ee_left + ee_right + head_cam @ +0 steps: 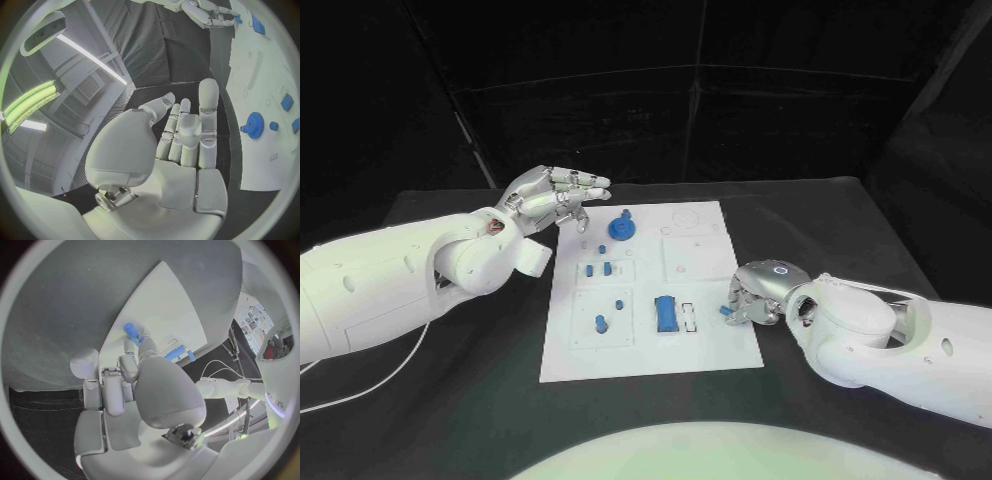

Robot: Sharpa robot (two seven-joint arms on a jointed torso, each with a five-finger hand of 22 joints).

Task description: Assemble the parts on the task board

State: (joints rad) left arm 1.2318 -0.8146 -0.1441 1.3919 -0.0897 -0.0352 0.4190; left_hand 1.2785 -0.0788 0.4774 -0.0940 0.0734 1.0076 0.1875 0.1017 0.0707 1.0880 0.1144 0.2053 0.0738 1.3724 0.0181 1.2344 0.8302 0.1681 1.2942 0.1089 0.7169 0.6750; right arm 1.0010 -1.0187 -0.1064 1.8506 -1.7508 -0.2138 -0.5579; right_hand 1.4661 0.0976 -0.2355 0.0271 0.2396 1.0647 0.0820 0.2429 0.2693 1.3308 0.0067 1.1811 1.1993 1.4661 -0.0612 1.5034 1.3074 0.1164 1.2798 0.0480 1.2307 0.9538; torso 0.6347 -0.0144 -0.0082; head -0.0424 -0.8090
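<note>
The right silver many-fingered hand (pixel 759 292) is hovering curled at the right edge of the white rectangular task board (pixel 574 352), near its lower corner. The fingers are bending inward over a small blue plastic piece (pixel 727 311). In the right wrist view the same small blue piece (pixel 130 331) is sitting at the fingertips (pixel 134 342), apparently pinched between thumb and a finger, well above the board surface. Grip looks like a light pinch, not a full wrap; how securely it is held I cannot tell.

The left silver many-fingered hand (pixel 555 196) is hovering off the board's upper left corner, fingers spread and extended, holding nothing. The left wrist view shows its open palm (pixel 178 150) with the board off to one side.

Outward on the board: a blue toothed gear wheel (pixel 620 230) is standing near the upper left, well apart from the right hand; a long blue rectangular block (pixel 668 314) is lying in a recess just beside the right hand; small blue pegs (pixel 602 269) are sitting in the left column.

Judgement: the step in hand is placing or seating the pinched piece on the board. The next move calls for fine alignment over its socket, then a straight press down. Which socket is intended cannot be told.
</note>
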